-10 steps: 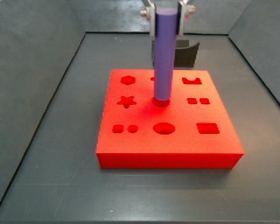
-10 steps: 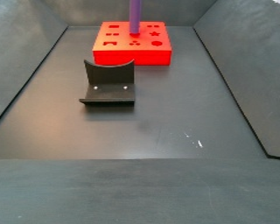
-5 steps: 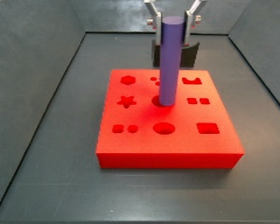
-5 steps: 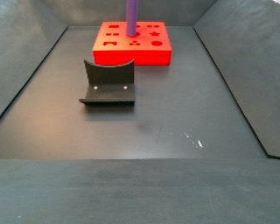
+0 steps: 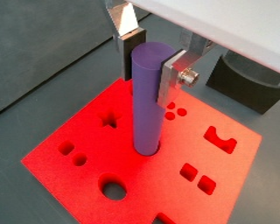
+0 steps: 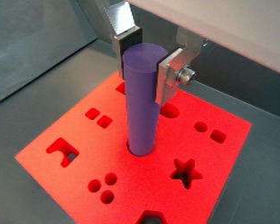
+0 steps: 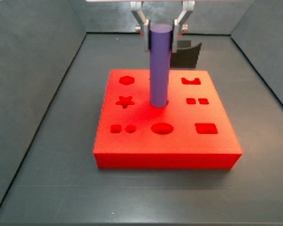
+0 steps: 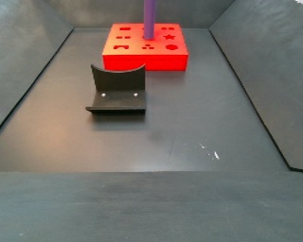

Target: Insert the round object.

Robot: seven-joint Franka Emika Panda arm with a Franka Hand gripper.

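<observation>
**What the views cut off or hide**

The gripper (image 7: 163, 19) sits above the red block (image 7: 168, 141), its upper part cropped in one side view, all of it in the other. The purple peg (image 8: 151, 17) runs out of frame. Its foot in the block's hole is hidden. The fixture (image 7: 186, 55) stands partly behind the peg.

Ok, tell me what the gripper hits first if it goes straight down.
The gripper straddles the purple peg; straight down, it likely meets the red block first.
</observation>
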